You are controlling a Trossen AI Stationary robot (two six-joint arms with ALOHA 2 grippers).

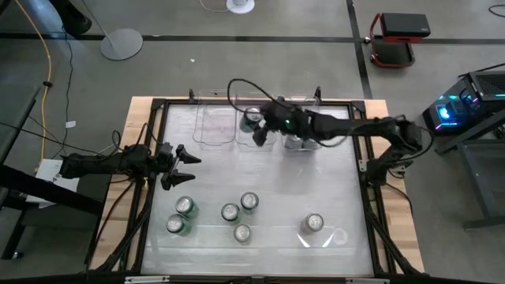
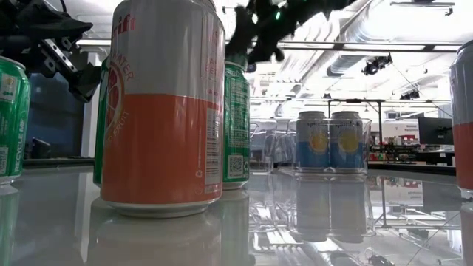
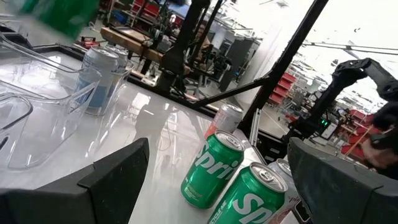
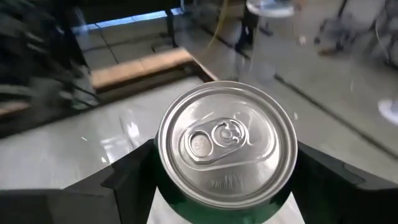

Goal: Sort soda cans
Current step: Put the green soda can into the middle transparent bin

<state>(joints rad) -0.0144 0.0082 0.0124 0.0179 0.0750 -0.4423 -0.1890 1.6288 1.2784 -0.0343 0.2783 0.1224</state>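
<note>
My right gripper is shut on a green soda can with a silver top, over the clear bins at the table's far edge. My left gripper hangs open on the table's left side and touches nothing. Just beyond its fingers, two green cans stand upright on their bases. Several more cans stand toward the near edge, among them an orange-and-silver one and a lone one to the right. Two blue-and-yellow cans stand in a bin. My right gripper pinches the green can between its two fingers, one on each side of the side wall just under the top rim. The arm reaches in from the table's right. The can sits tilted in the hold, lifted clear of the table.
The clear bins line the far edge, and the right-hand one holds cans. A black frame runs round the glossy white table top. The middle of the table, between the bins and the near cans, is free.
</note>
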